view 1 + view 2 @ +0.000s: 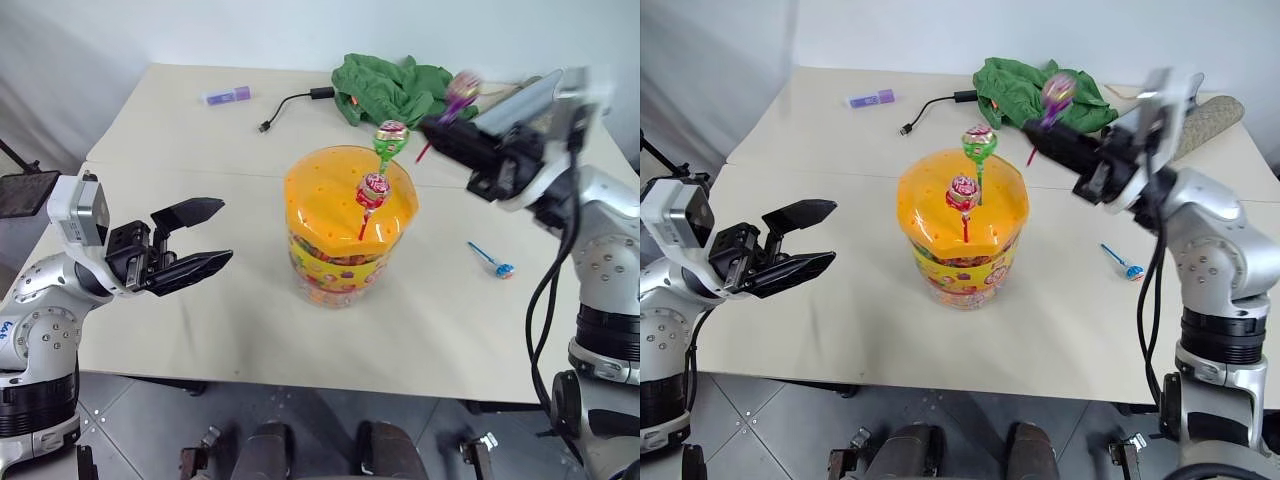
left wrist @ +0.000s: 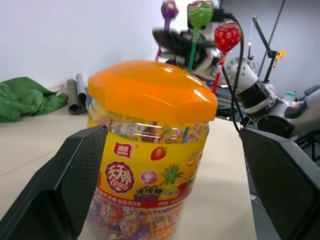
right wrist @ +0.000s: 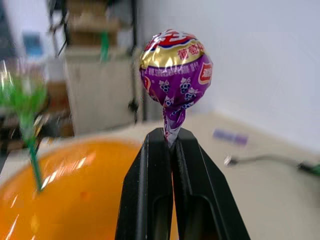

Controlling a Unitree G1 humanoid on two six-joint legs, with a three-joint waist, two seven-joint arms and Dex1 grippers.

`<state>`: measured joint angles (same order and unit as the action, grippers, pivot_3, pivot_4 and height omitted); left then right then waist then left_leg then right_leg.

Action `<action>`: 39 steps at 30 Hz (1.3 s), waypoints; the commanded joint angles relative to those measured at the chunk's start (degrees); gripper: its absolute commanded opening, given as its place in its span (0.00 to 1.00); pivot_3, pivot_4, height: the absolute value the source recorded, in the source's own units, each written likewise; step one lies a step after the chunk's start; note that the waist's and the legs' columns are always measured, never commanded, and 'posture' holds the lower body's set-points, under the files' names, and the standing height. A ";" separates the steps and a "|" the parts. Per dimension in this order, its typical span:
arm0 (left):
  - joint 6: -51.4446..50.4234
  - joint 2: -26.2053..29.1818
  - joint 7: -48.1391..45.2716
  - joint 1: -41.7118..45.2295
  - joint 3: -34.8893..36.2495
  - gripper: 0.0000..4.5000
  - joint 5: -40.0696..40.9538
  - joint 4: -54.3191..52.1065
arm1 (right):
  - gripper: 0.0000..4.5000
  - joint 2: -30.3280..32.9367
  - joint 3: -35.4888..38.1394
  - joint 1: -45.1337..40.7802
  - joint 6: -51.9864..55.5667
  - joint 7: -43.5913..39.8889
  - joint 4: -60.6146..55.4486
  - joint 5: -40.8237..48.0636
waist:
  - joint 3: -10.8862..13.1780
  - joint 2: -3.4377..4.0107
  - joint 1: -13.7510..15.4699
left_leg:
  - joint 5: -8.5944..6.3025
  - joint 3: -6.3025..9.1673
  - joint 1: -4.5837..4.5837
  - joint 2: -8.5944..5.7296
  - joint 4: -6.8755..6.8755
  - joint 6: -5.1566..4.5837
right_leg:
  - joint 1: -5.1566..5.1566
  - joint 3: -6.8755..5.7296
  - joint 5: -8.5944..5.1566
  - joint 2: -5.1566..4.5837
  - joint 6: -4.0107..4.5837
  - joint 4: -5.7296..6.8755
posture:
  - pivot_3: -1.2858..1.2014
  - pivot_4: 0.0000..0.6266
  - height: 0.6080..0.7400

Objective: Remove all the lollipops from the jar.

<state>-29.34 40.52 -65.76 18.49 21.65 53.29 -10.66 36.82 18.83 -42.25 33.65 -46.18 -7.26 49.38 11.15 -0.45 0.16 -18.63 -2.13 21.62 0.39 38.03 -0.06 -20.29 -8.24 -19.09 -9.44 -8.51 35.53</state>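
Now the right gripper (image 3: 171,137) is clamped on the purple lollipop (image 3: 174,67), lifted clear of the jar (image 1: 345,225), so it wants setting on the table (image 1: 180,300) near the blue lollipop (image 1: 497,265), with the red lollipop (image 1: 373,192) and green lollipop (image 1: 390,137) still standing in the lid.

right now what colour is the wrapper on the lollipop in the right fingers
Purple with a gold top band, on the lollipop; clearest in the right wrist view.
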 commanded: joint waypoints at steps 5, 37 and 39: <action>7.77 3.07 -10.74 -0.92 -7.99 1.00 -8.51 -1.89 | 0.01 24.34 2.46 20.01 -3.79 -1.64 12.24 -21.00 | -0.03 -0.05 1.36 | -0.02 -0.09 0.03 -0.07 -0.06 -0.03 | -0.04 0.06 0.00 -0.01 0.00 -0.06 | 0.52 0.24 1.00; 1.87 2.28 -4.78 1.23 -1.89 1.00 -1.74 0.60 | 0.53 10.01 -8.92 6.29 0.01 -11.14 -12.52 2.95 | 0.04 0.05 0.64 | -0.22 -0.15 -0.05 0.29 0.19 -0.04 | -0.26 0.57 0.00 0.15 0.00 0.01 | 0.52 0.24 1.00; 1.83 2.14 -4.42 0.66 -1.72 1.00 -1.73 0.05 | 0.53 8.27 -11.16 3.59 0.26 -10.73 -11.87 1.88 | 0.04 0.04 0.73 | -0.23 -0.15 -0.05 0.24 0.17 -0.04 | -0.26 0.54 0.00 0.16 0.00 0.01 | 0.52 0.24 1.00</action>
<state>-27.56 42.40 -70.58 19.28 18.39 50.24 -8.45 45.60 7.92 -37.15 33.88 -57.08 -18.04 51.23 11.19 -0.40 0.89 -18.85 -2.29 21.57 0.61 38.21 -0.10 -20.55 -7.70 -19.09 -9.29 -8.51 35.55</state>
